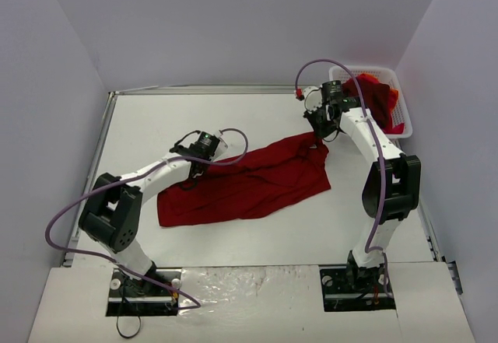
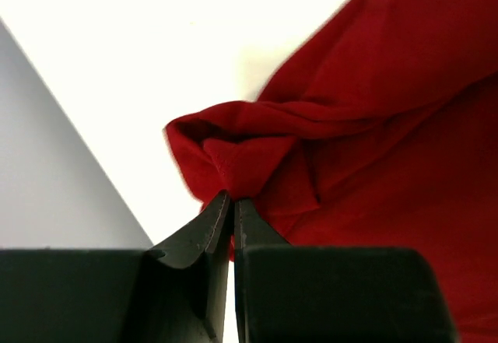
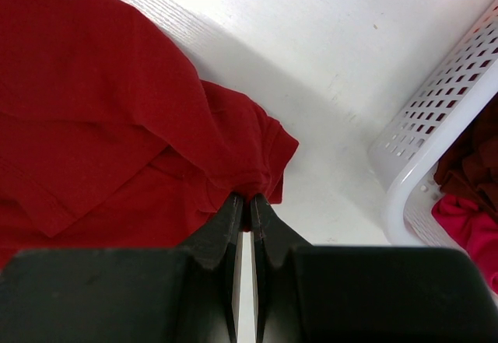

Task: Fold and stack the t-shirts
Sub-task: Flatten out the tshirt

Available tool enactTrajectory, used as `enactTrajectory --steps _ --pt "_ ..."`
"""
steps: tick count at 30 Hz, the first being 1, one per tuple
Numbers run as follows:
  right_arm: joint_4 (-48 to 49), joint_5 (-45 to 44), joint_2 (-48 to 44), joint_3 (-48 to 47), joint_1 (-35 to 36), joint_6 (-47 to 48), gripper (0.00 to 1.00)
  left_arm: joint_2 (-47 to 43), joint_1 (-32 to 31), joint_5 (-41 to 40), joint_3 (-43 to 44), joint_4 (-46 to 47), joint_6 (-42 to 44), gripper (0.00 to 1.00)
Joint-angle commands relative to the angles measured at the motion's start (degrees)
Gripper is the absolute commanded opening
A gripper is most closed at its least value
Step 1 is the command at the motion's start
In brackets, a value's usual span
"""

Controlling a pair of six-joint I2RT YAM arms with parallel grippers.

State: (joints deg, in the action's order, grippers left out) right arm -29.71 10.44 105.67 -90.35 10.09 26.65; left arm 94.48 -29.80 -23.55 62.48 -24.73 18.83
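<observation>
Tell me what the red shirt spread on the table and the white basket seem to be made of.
The red shirt: soft knit cloth, probably cotton jersey, matte; it folds, wrinkles and shows a stitched hem. The basket: rigid moulded plastic, white, faintly glossy; its wall is a regular grid of small holes with a smooth thick rim.

Plain pale grey walls (image 1: pixel 233 24) close in on three sides of a white table (image 1: pixel 140 125), a metal rim (image 1: pixel 99 137) along its left and far edges. Even light.
</observation>
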Motion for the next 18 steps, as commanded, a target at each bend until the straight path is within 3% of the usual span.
enactTrajectory --steps 1,5,9,13,18 --pt "-0.3 -1.5 -1.5 0.2 -0.2 0.4 0.0 -5.4 1.3 -5.9 4.1 0.2 0.4 0.02" --pt "-0.3 -1.9 -2.7 -1.8 -0.4 0.2 0.0 -9.0 6.5 -7.9 7.2 0.2 1.6 0.02" --pt "-0.2 -2.3 -2.5 -6.3 -1.9 -0.5 0.0 -10.5 15.5 -7.1 13.3 -2.9 1.1 0.02" --pt "-0.3 -1.8 -0.7 -15.8 -3.8 -2.7 0.0 -9.7 21.3 -4.9 21.4 -6.0 0.2 0.03" --pt "-1.3 -3.1 -1.4 -23.8 -4.5 -4.2 0.0 -10.8 24.4 -0.5 30.8 -12.1 -2.0 0.02"
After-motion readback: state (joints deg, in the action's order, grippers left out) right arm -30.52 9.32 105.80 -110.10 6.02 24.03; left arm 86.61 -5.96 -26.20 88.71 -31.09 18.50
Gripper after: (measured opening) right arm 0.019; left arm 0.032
